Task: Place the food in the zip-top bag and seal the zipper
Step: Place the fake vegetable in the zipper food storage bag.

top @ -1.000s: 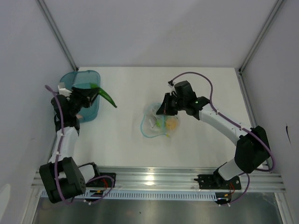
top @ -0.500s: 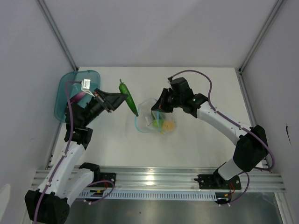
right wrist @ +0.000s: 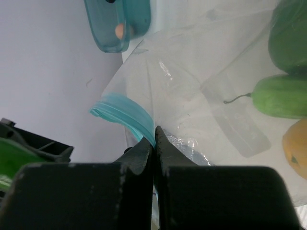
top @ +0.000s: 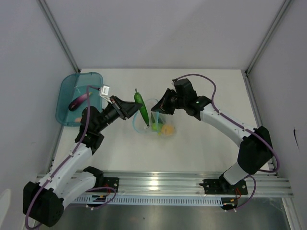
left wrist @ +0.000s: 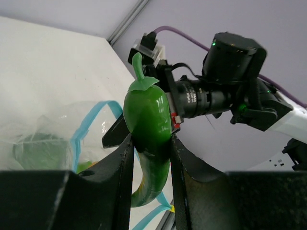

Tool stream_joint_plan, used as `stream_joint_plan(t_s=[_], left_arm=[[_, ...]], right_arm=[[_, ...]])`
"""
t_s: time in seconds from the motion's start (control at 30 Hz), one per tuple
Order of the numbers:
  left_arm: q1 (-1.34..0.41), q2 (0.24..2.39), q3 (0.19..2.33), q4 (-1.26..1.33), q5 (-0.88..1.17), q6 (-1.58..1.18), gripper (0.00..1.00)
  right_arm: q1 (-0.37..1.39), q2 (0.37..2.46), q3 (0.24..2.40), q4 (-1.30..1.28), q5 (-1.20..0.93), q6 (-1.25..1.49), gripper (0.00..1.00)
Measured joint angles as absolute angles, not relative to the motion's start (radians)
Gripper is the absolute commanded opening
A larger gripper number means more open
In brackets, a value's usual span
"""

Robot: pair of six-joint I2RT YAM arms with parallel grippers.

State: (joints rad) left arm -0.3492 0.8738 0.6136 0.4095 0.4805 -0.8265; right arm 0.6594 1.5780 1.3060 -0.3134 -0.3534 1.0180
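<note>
My left gripper [top: 135, 108] is shut on a green pepper [top: 141, 103] and holds it in the air right at the open mouth of the clear zip-top bag [top: 154, 123]. In the left wrist view the pepper [left wrist: 147, 122] stands stem up between my fingers [left wrist: 125, 163]. My right gripper [top: 159, 108] is shut on the bag's light blue zipper strip [right wrist: 125, 114] and holds that rim lifted. Inside the bag lie green pieces [right wrist: 280, 96] and a yellow-orange fruit [top: 167, 129]. A purple eggplant [top: 78, 101] lies in the teal tub [top: 67, 115].
The teal tub stands at the far left by the wall and also shows in the right wrist view [right wrist: 117, 24], with a pinkish piece [right wrist: 120, 31] in it. Both arms meet over the bag near the table's middle.
My left gripper has carried the green pepper from over the teal tub rightward to the bag's mouth. My right gripper has shifted the bag's rim slightly left and kept hold.
</note>
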Motion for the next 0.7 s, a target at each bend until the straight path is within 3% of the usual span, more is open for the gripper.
stream_joint_plan(t_s=[0.7], left_arm=[[-0.523, 0.998, 0.57, 0.341, 0.29, -0.831, 0.01]], right_arm=[[0.626, 1.528, 1.228, -0.181, -0.374, 1.122, 0.0]])
